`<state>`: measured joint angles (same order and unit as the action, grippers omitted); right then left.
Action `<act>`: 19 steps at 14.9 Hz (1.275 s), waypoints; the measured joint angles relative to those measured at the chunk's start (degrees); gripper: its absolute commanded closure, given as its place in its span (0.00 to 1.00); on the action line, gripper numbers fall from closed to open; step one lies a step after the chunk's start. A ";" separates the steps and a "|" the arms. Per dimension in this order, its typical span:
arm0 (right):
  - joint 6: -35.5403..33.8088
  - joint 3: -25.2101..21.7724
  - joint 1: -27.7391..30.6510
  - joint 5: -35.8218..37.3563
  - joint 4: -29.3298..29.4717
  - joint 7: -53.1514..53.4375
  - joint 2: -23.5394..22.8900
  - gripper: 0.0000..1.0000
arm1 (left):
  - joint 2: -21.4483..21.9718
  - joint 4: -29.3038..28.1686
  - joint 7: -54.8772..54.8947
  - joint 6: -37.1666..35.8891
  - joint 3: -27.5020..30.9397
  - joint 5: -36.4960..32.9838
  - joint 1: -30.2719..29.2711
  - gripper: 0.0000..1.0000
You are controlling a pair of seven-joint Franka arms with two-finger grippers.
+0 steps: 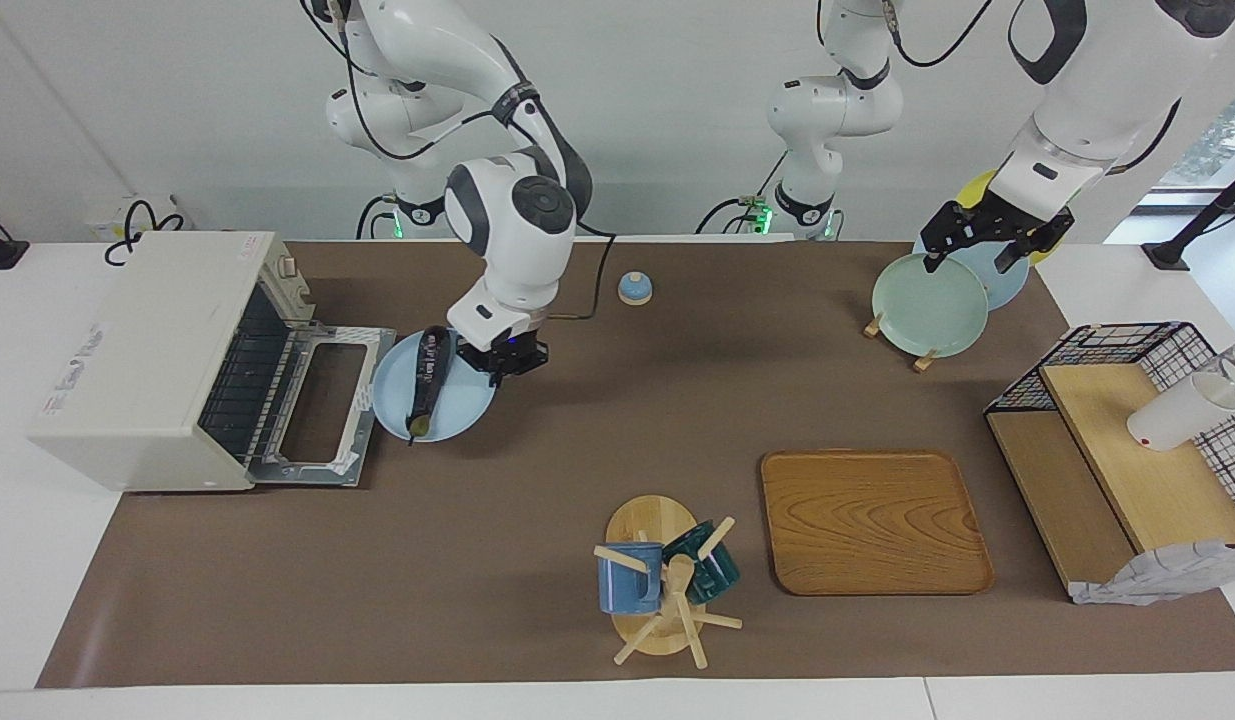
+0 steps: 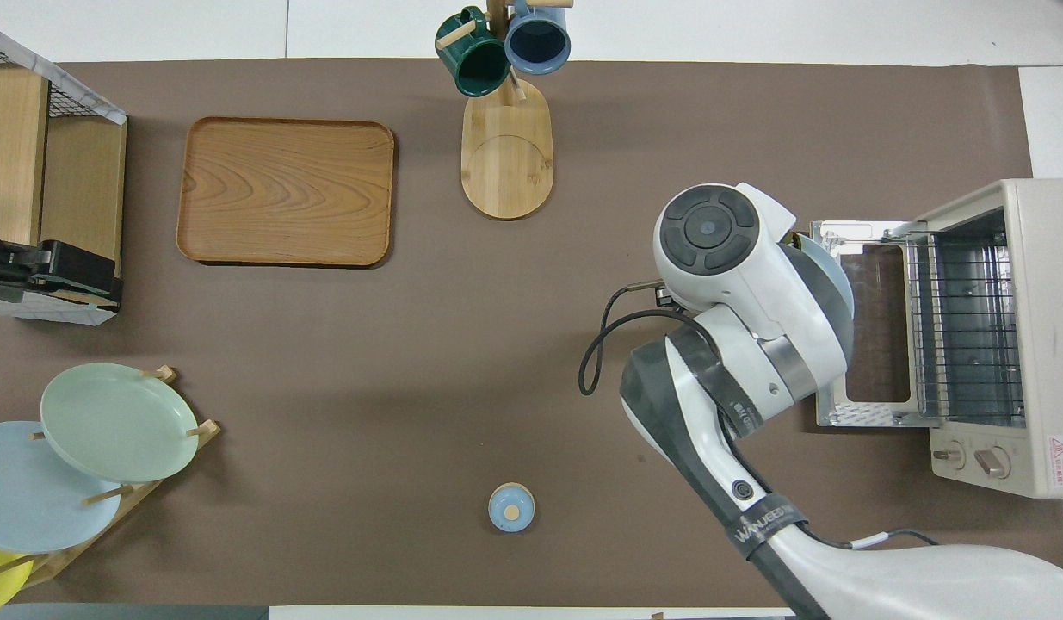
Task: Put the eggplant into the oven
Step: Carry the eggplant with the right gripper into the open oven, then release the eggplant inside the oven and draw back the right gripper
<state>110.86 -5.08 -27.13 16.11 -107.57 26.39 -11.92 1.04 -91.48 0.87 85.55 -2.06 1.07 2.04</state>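
The oven [image 1: 147, 360] stands at the right arm's end of the table, its door [image 1: 322, 415] dropped fully open and lying flat on the brown mat, the wire rack [image 2: 966, 327] visible inside. Just in front of the open door is a light blue plate [image 1: 457, 405], its rim close to the door's edge. The eggplant [image 1: 427, 380] lies lengthwise across that plate, its green stem tip toward the table edge away from the robots and its other end toward the robots' edge. The right gripper [image 1: 502, 360] is at the plate's rim on the side away from the oven, just beside the eggplant; whether its fingers are spread or closed cannot be told, and no contact with the eggplant can be confirmed. In the overhead view the right arm's wrist covers most of the plate and all of the eggplant. The left gripper [image 1: 992, 235] waits raised beside the wooden shelf at the left arm's end; its fingers appear parted and hold nothing. Toward the middle of the table are a wooden tray [image 1: 872, 520] and a mug stand [image 1: 667, 575] carrying a blue and a green mug, both near the edge away from the robots. A small blue bell [image 1: 634, 288] sits near the robots' edge.
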 measured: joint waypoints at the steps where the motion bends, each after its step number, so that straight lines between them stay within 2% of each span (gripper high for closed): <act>1: -0.01 0.04 0.51 1.49 -0.80 -0.33 0.25 1.00 | 0.00 0.00 0.00 0.00 0.00 0.00 0.00 0.00; 5: -0.01 0.05 4.25 3.61 -4.00 -5.64 2.05 1.00 | 0.00 0.00 0.00 0.00 0.00 0.00 0.00 0.00; 12: -0.70 0.06 15.07 3.63 -9.60 -18.28 8.22 1.00 | 0.00 0.00 0.00 0.00 0.00 0.00 0.00 0.00; 19: 0.59 0.12 20.29 3.63 -13.42 -23.85 9.43 1.00 | 0.00 0.00 0.00 0.00 0.00 0.00 0.00 0.00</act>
<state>111.45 -4.96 -6.84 19.74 -120.99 2.54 -2.49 1.04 -91.48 0.87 85.55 -2.06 1.07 2.04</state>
